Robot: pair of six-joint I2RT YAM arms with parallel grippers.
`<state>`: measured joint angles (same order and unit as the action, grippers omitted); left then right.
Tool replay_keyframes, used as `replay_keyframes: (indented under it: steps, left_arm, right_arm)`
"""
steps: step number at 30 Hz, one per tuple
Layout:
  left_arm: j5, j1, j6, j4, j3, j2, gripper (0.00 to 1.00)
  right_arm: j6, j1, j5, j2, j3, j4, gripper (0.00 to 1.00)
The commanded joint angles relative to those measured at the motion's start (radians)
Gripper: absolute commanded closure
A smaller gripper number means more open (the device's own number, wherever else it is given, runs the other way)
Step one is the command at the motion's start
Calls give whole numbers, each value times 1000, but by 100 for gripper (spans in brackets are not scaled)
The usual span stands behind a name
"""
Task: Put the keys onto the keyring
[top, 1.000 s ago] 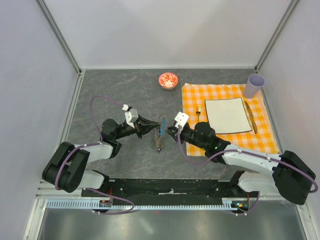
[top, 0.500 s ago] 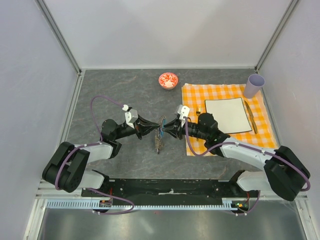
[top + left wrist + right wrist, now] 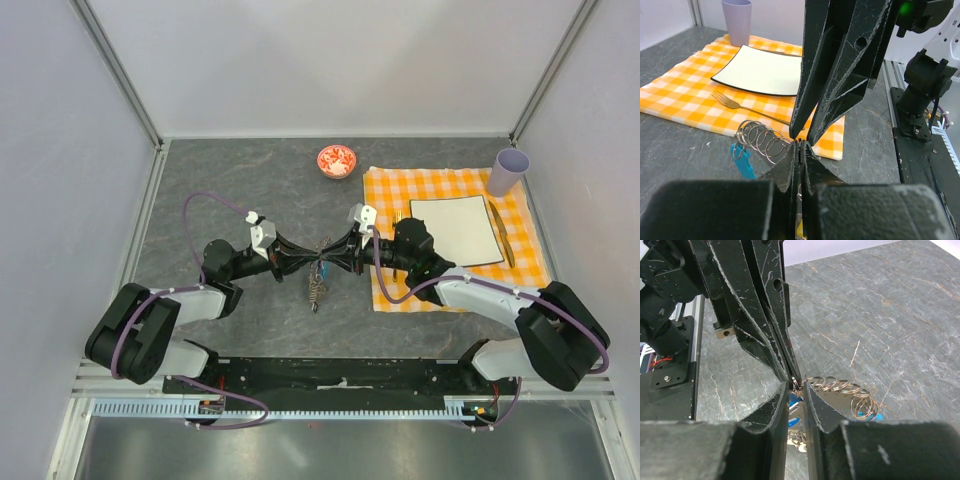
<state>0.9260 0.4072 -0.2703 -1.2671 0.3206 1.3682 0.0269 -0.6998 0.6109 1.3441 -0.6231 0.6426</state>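
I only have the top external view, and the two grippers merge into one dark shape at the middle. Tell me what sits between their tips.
Observer: The right wrist view shows a small silvery ring loop right where the tips of the left gripper meet the right gripper.
Operator: Now say what trails off that loop.
Observer: In the left wrist view, a chain of linked silvery rings runs sideways from the tips, with a light-blue strip just under it. I cannot tell whether the chain touches the table.
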Motion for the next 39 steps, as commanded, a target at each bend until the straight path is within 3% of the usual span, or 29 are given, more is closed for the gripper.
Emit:
replay_keyframes:
  steps: [1, 28, 31, 34, 35, 39]
  left_arm:
    - [13, -2, -30, -281, -2, 0, 98]
    - [33, -2, -73, -365, -14, 2, 98]
    - [37, -2, -83, -380, -12, 6, 98]
    - [37, -2, -86, -388, -12, 8, 98]
    - [34, -2, -83, -388, -15, 5, 98]
    - [22, -8, -50, -361, -21, -6, 92]
  right_arm:
    - [4, 5, 70, 12, -36, 37, 78]
    - [-5, 39, 197, 72, -59, 54, 77]
    - [-7, 39, 204, 76, -69, 54, 79]
    - [-5, 39, 204, 76, -79, 52, 90]
    - [-10, 39, 204, 73, -82, 46, 99]
    - [-105, 40, 156, 27, -136, -160, 100]
